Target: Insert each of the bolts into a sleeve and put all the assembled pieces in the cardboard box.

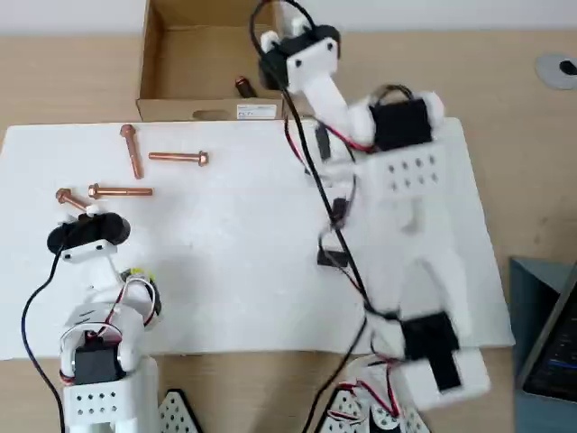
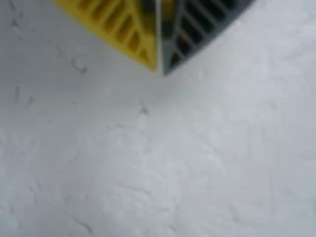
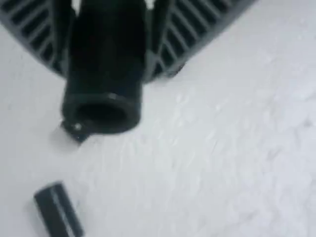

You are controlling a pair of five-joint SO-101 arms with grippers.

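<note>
Copper-coloured bolts (image 1: 178,158) lay on the white, faintly mottled mat (image 1: 234,271); the box (image 1: 155,63) at eleven o'clock was plain brown. The left gripper (image 2: 159,64) was ribbed yellow and grey. The sleeve (image 3: 101,94) was black.

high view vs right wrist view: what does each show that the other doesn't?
High view: the cardboard box with one piece inside, and four bolts on the white mat. Right wrist view: a black sleeve clamped in the right gripper, open end toward the camera, and a second sleeve lying loose. Shared: the white mat.
</note>
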